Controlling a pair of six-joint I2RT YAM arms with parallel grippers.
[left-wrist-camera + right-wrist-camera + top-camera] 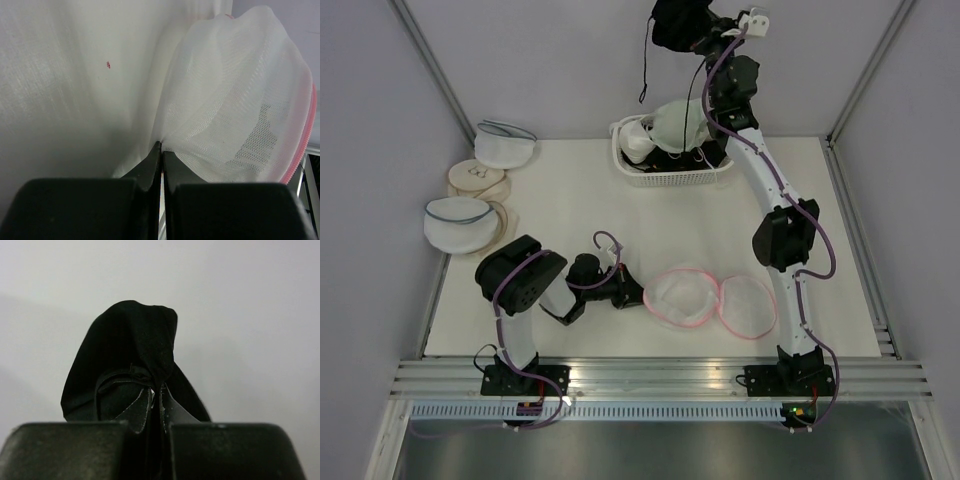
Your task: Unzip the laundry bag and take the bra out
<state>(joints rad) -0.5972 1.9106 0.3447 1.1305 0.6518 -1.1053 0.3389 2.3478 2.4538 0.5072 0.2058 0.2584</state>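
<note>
**Laundry bag open on the table [570,200], bra held high over the basket.**
Top view: the laundry bag [710,300] lies spread in two halves at centre, and the left gripper [638,296] pinches its 9 o'clock edge. At 12 o'clock the right gripper [708,38] holds the bra [678,25] above a white basket [670,172]. Blue-trimmed mesh bags [505,146] sit at 10 o'clock. Left wrist: the jaws are clamped on mesh, with the pink trim [306,130] at 3 o'clock. Right wrist: the jaws are closed on black fabric.

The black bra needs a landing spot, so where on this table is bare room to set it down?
Bare table lies in the middle, between the basket and the open laundry bag, and along the right edge beyond the right arm. The left edge is crowded with two mesh bags and round discs; the left arm fills the near-left.
</note>
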